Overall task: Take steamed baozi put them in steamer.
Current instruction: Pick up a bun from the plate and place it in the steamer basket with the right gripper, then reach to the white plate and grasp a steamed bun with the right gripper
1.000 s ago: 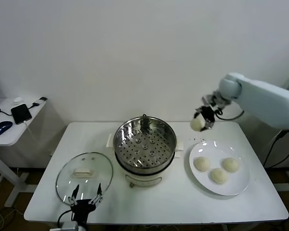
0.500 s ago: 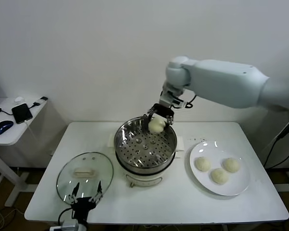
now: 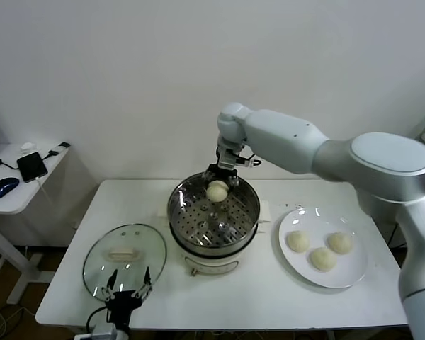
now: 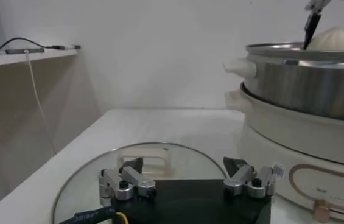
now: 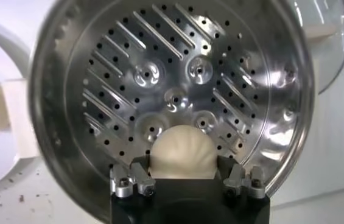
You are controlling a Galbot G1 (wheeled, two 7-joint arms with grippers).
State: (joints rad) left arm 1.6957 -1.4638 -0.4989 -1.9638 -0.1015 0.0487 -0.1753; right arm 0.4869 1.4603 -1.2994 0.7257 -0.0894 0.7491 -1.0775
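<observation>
The right gripper [image 3: 218, 185] is positioned over the far side of the steamer [image 3: 213, 216], fingers clenched on one steamed baozi [image 3: 217, 190]. That bun is round and cream-white, with visible pleats on top. It hangs above the perforated tray, apart from the metal.

Three more baozi [image 3: 318, 248] lie on the white plate [image 3: 354, 275], at the robot's right of the steamer. They sit close together in a shallow arc, matching the held one in colour and shape.

The steamer is a shiny steel pot on a cream base, standing mid-table [image 3: 269, 304]. Its glass lid [image 3: 124, 258] lies flat on the table at the robot's left.

The left gripper [image 3: 126, 288] is parked low at the near table edge, over the lid's near rim, fingers released and holding nothing.

The right wrist view looks straight down on the held bun [image 5: 182, 153] between the two fingers, and on the tray's holes and slots beneath it. The left wrist view shows the steamer's side wall [image 4: 308, 76] and the bun's top [image 4: 332, 40] just above the rim, confirming its height.

A side desk [image 3: 18, 195] holding a phone and mouse appears in the head view.
</observation>
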